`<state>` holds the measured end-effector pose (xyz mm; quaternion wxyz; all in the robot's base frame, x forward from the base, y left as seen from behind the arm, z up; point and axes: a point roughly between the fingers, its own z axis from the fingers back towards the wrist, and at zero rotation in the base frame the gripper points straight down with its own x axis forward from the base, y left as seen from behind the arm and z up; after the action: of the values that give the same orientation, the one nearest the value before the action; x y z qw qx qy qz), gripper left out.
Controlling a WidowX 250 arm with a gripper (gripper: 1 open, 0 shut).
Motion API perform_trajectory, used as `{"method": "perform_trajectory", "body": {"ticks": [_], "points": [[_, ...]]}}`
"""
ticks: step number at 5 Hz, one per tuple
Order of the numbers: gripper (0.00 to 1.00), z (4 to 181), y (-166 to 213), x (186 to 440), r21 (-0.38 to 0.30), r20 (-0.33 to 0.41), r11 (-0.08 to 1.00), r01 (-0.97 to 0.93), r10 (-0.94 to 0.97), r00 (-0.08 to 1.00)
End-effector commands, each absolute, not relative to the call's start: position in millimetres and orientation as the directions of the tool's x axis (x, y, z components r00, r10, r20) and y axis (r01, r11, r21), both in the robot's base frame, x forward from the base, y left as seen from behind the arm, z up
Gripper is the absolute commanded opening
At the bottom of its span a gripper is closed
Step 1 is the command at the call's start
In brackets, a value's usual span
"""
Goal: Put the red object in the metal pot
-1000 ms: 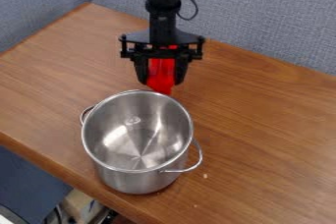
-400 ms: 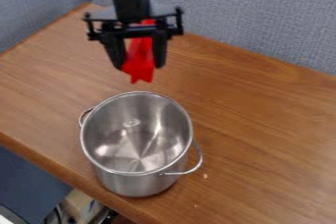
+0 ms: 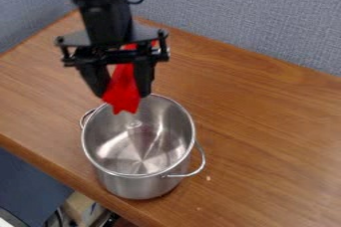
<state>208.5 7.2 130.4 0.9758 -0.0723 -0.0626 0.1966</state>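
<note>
The pincer (image 3: 122, 72) has carried the red object (image 3: 123, 92) from beyond the metal pot (image 3: 139, 143) to above its far-left rim. The pincer grasps the object, which hangs tilted between its fingers. No writing is legible.

gripper (image 3: 119, 75) clamping red object (image 3: 124, 90), above metal pot (image 3: 139, 143) rim, wooden table (image 3: 266, 121)

No legible text, label, brand, number or sign anywhere in view: none on the metal pot (image 3: 139, 147), the red object (image 3: 123, 90), the tabletop (image 3: 266, 131), or the end effector (image 3: 118, 72).
</note>
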Motion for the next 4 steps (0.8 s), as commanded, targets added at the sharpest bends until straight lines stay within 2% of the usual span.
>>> {"method": "perform_trajectory", "body": {"ticks": [1,2,4], "points": [[0.0,123.6,-2.5,194.8,-0.177,0.109,0.927,-0.33,0.351,0.93],[1.0,114.7,-4.7,193.5,-0.17,0.127,0.932,-0.319,0.342,0.931],[1.0,92.6,-13.3,202.2,-0.154,0.157,0.93,-0.334,0.357,0.921]]}}
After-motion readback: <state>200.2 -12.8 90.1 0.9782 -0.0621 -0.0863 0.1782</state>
